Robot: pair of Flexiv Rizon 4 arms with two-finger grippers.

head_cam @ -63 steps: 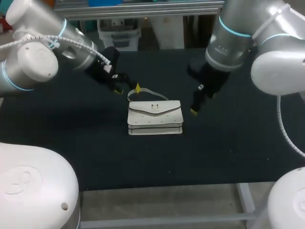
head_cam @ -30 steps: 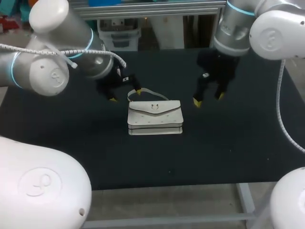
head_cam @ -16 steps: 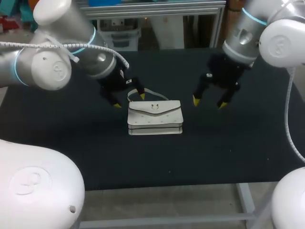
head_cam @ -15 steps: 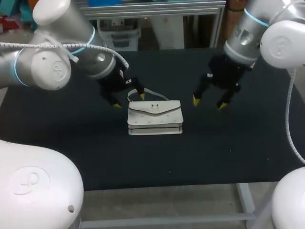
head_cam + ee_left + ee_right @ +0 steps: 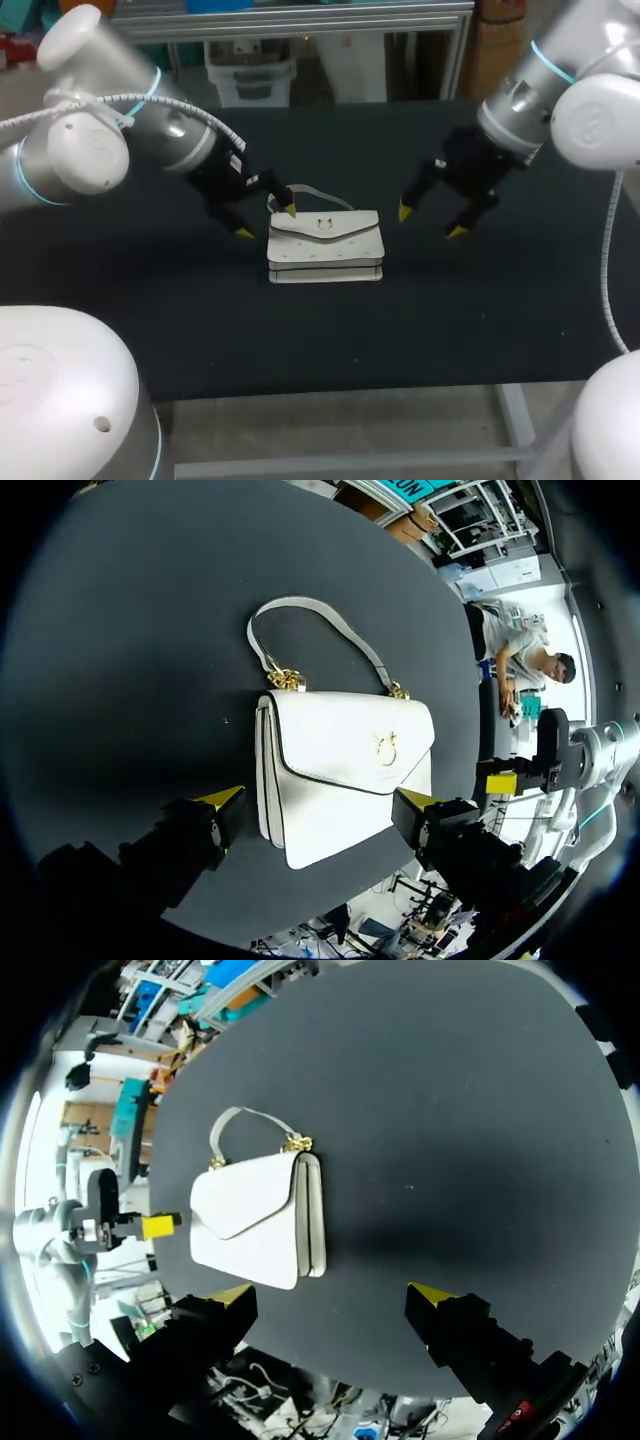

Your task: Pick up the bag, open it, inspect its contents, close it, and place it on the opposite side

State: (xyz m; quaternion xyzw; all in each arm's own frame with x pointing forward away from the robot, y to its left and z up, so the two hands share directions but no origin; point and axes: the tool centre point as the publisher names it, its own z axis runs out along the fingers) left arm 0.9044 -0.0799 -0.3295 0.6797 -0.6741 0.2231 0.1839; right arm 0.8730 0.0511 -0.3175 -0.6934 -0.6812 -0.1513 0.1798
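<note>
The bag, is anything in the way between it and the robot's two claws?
No, nothing visible does. The bag lies alone on the dark table. The left gripper hangs open right by its handle, and the right gripper hangs open off its other side, with only bare table between.

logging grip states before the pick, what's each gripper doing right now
Left gripper: open, holding nothing, at the white bag's handle end.
Right gripper: open, holding nothing, off the bag's other end.

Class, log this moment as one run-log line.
white leather flap handbag: flat on black table, flap shut | left pincer: open, at its left end | right pincer: open, apart to its right
</note>
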